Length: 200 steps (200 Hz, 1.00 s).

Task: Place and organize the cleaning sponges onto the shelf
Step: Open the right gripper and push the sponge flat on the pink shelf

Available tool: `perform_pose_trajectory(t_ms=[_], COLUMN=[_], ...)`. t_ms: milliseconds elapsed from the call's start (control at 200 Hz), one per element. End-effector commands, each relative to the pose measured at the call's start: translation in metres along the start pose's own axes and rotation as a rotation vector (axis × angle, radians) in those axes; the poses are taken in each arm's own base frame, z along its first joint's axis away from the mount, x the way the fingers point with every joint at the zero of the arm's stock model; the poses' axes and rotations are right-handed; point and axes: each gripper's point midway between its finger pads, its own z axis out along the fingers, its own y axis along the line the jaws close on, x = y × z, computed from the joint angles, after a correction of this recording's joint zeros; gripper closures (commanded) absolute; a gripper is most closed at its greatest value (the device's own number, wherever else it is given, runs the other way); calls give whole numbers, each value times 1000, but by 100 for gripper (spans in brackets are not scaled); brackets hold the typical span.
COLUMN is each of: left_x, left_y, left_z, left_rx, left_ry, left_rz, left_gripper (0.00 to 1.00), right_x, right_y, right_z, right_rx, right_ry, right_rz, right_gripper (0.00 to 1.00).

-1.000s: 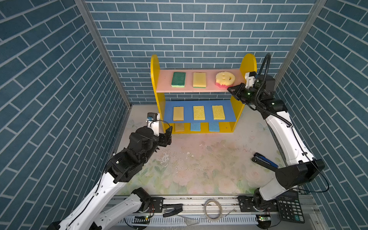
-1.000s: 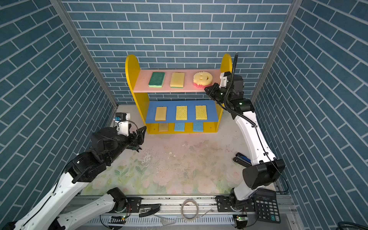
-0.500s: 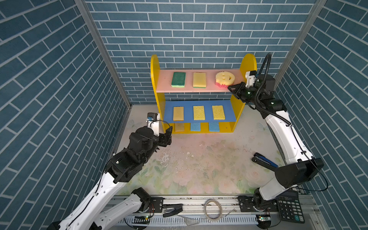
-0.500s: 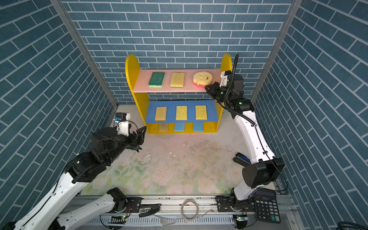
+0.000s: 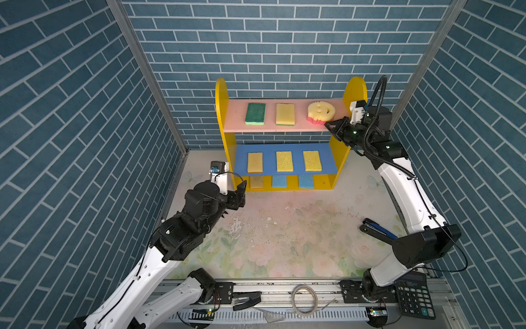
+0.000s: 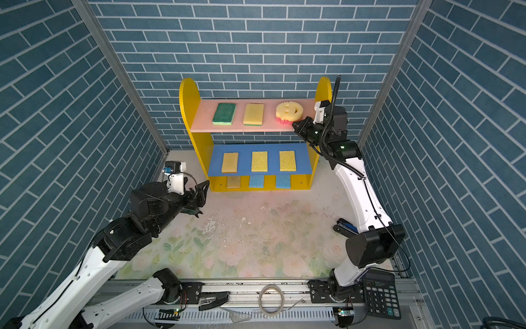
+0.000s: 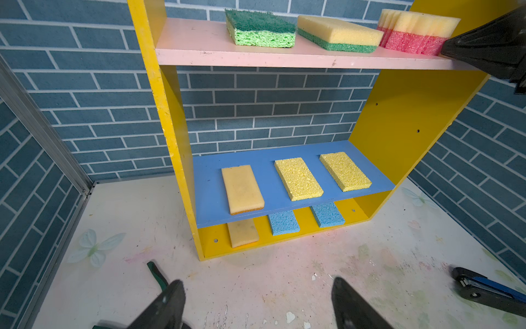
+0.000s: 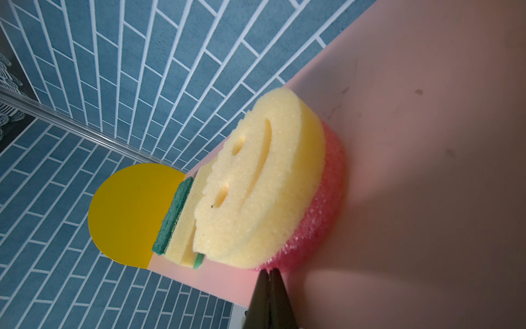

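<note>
Nudge time: right gripper [image 5: 330, 125], jaws pinched shut and empty, meets the smiley sponge [image 5: 321, 111] on the shelf's [image 5: 354, 91] top board, so push low and gently inward, sliding not tipping, while left gripper [image 7: 257, 284] hovers open by the shelf's base.

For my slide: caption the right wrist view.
Shut right claw beside the pink edge of the smiley sponge on the pink board.

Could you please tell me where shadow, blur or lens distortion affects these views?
Right wrist view: a shadow darkens the pink top board beside the round yellow smiley-face foam sponge, and the shut right gripper is soft; left wrist view: the open left gripper is blurred, the yellow-sided wooden shelf splays outward; both top views: evenly lit, sharp.
</note>
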Motion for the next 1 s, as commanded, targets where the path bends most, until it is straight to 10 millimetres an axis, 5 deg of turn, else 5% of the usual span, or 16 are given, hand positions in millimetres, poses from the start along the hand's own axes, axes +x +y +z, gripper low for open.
perform_pose_trajectory(t_ms=[0, 995], left_x=[-8, -13], left_y=[1, 1], left_z=[-1, -2], left_rx=[-3, -1], left_ry=[-25, -32], left_rz=[-6, -8], left_gripper=[18, 18], right_x=[-5, -7], right_y=[-5, -2], right_z=[6, 2], right_rx=[6, -4], right_ry=[-12, -12], right_rz=[22, 29], right_gripper=[100, 100])
